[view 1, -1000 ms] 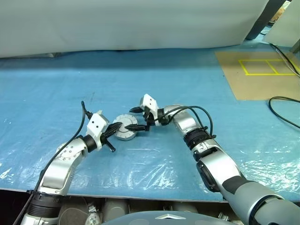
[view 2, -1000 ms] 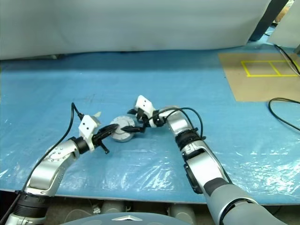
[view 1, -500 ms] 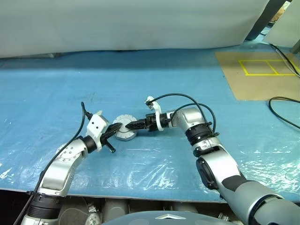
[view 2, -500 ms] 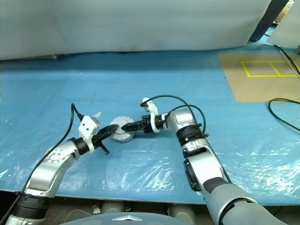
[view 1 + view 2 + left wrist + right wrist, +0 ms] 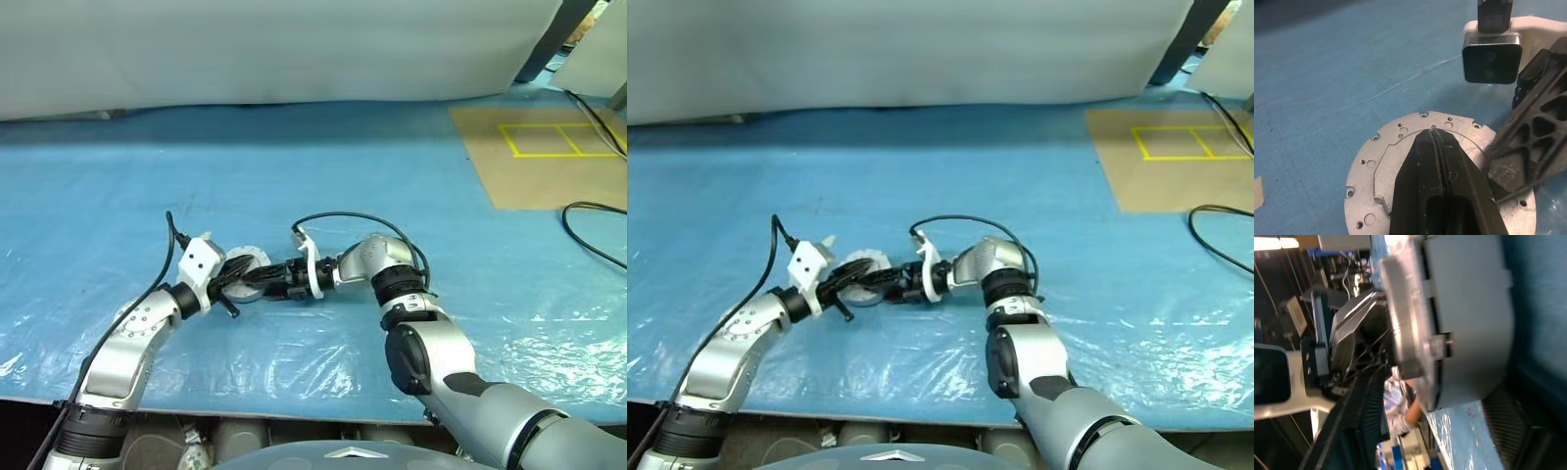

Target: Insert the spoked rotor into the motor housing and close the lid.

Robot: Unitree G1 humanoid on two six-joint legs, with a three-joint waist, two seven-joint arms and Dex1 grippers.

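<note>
A round silver motor housing [image 5: 1400, 161] — flat lid dotted with screw holes — is being pressed at centre-left by the left gripper [image 5: 1436, 147], fingers together; the right gripper [image 5: 257, 285] is straddling it, fingers apart.

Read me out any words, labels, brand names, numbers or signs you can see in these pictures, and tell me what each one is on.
None can be read: no text stands on the round metal part, the left gripper, the right gripper or the blue sheet.
The brown board bears yellow lines, no letters.
</note>
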